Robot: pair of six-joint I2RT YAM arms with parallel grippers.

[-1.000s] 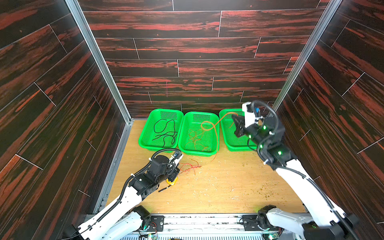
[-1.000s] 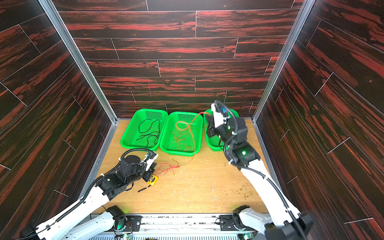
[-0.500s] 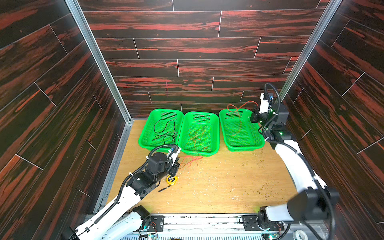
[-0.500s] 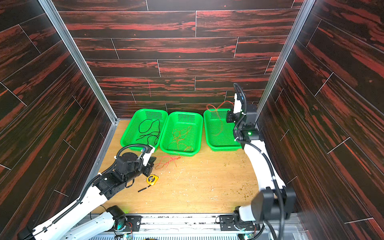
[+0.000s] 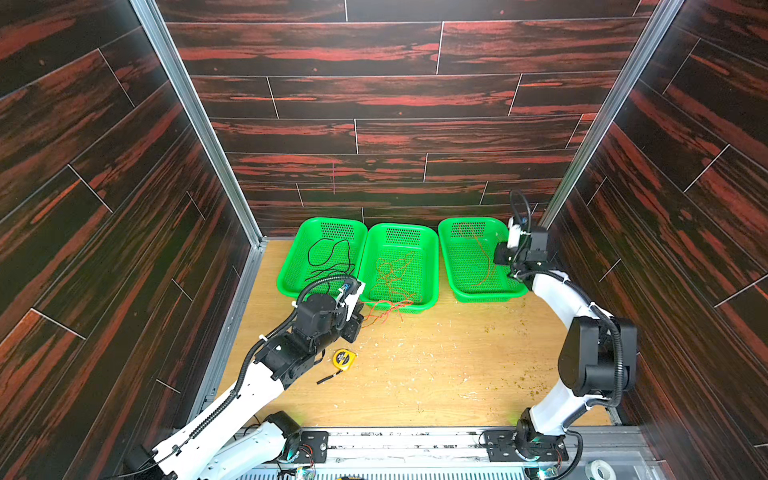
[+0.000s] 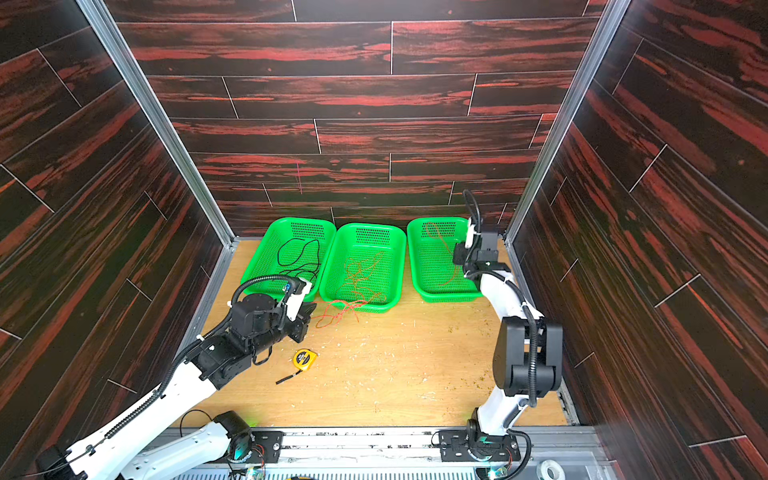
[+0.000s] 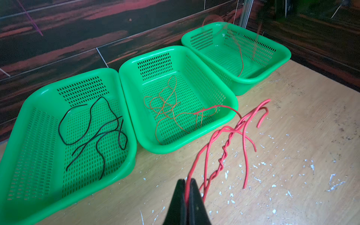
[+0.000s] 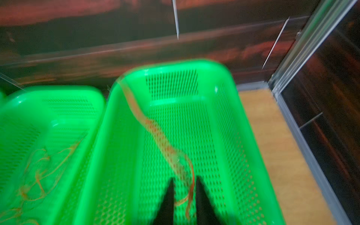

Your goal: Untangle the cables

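Tape measure (image 5: pixel 344 358): on the tabletop (image 5: pixel 436 374), nearer than the left hand (image 7: pixel 187 180).
Left hand: pinched tight on the red cable (image 7: pixel 224 153).
Red cable: twisted, trailing ahead of that hand to the middle basket (image 7: pixel 175 148).
Black cable (image 7: pixel 90 120): left basket (image 7: pixel 78 75), beyond the left hand.
Right hand (image 8: pixel 184 179): narrowly parted above the right basket (image 8: pixel 175 64).
Orange cable (image 8: pixel 161 140): blurred, running between and ahead of the right hand's fingers, inside that basket.

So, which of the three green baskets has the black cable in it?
The left basket in both top views: it alone holds the black cable, in loose loops. The middle basket and right basket show orange cable, no black.
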